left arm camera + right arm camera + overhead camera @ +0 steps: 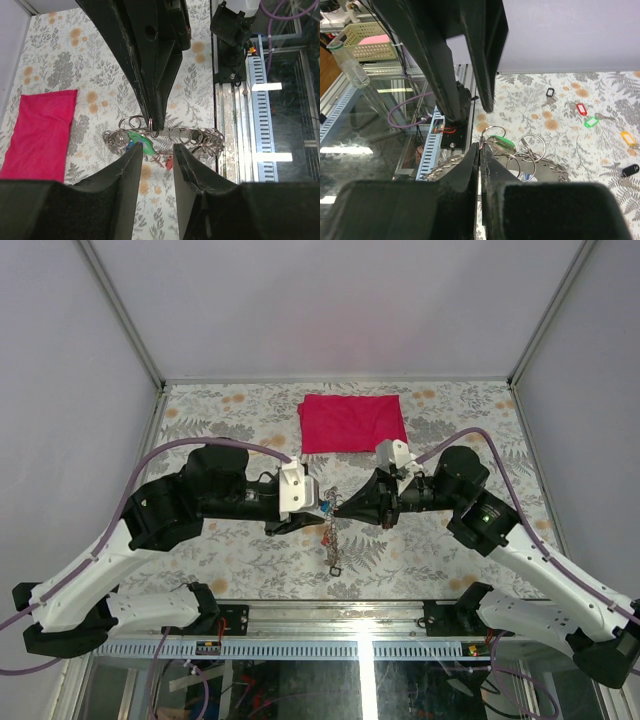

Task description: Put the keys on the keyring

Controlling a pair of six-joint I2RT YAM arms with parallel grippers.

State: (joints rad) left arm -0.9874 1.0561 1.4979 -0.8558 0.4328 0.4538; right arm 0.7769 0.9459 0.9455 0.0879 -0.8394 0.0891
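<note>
Black left gripper [157, 150], at frame bottom, stands parted; black right gripper [155, 121] is pinched closed just above the grey metal keyring [192, 136], centre.

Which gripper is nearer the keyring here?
Right. The right gripper is shut on the keyring, pinching it at its tip. The left gripper faces it from the opposite side, open, just short of the rings, by the green-tagged key.

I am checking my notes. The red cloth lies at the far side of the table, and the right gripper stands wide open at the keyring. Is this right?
Not quite: the right gripper is shut, not wide open; the right wrist view shows its fingers pressed together at the keyring. The red cloth is as you say.
</note>
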